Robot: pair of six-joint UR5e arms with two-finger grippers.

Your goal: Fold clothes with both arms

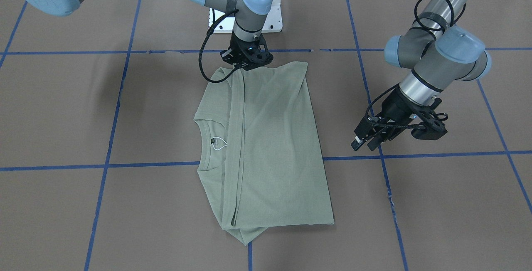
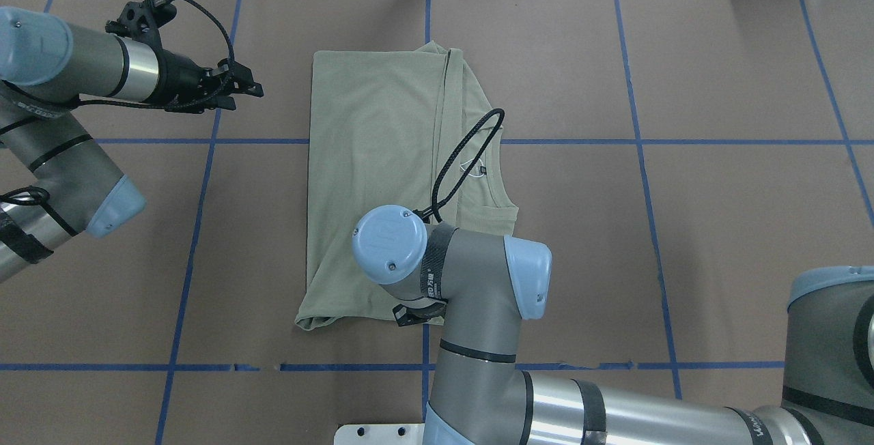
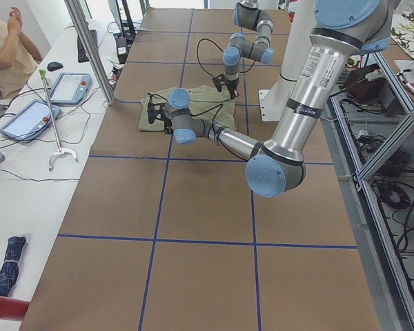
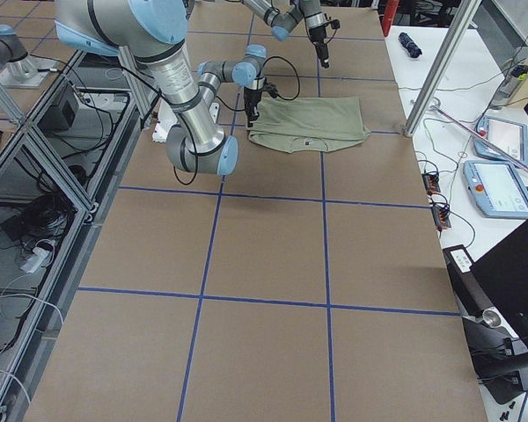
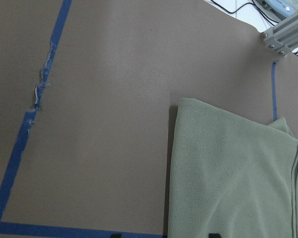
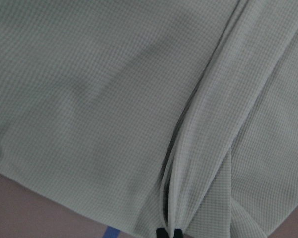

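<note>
The sage-green shirt (image 1: 270, 138) (image 2: 375, 158) lies flat mid-table, its hem end folded up toward the collar. Its collar and white neck-tag loop (image 1: 218, 144) show on one side. My right gripper (image 1: 248, 66) is down on the shirt's edge nearest the robot base. The right wrist view shows it (image 6: 168, 232) shut on a raised fold of the fabric (image 6: 89, 99). My left gripper (image 1: 363, 144) (image 2: 247, 95) hovers open over bare table, well clear of the shirt's far corner (image 5: 228, 183). Nothing is between its fingers.
Blue tape lines (image 2: 205, 226) divide the brown table cover into squares. The white pedestal base (image 1: 245, 23) stands just behind the shirt. A person (image 3: 3, 48), control tablets (image 3: 69, 86) and a metal post (image 3: 90, 48) are at the far side table.
</note>
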